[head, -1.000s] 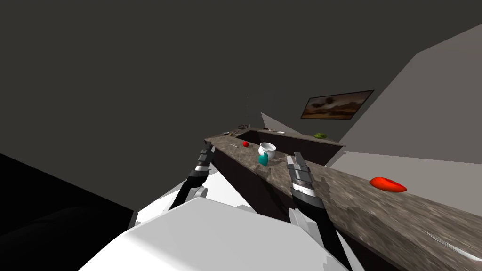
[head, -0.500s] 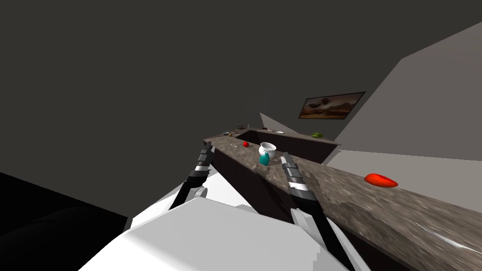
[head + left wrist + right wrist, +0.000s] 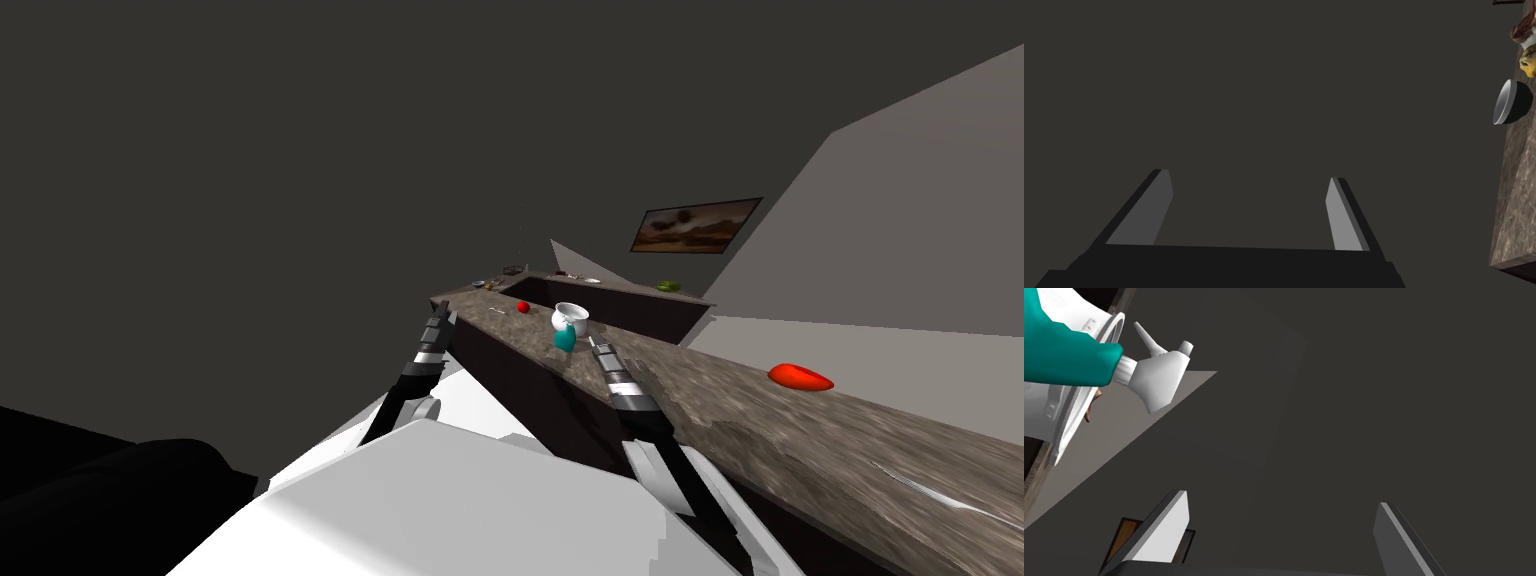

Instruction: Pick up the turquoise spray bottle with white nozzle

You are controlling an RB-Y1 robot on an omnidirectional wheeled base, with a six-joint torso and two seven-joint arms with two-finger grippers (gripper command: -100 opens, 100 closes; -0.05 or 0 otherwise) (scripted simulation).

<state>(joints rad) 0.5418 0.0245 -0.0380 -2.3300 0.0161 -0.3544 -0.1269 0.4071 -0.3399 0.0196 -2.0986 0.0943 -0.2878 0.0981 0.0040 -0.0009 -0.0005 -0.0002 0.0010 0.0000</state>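
Right wrist view: hovering wide-open right gripper (image 3: 1281,498) short of turquoise spray bottle with white nozzle (image 3: 1064,353) standing on mottled brown surface (image 3: 720,390) beside white bowl (image 3: 570,316); risking finger clipping off-centre bottle, toppling it. Holding left gripper (image 3: 1249,175) open too.

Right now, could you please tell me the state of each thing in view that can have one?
Turquoise spray bottle with white nozzle: upright on the mottled brown counter, not gripped.
White round pot: upright, open-topped.
Dark bowl with grey inside: upright.
Right gripper: open, empty, bottle outside its fingers.
Left gripper: open, empty.
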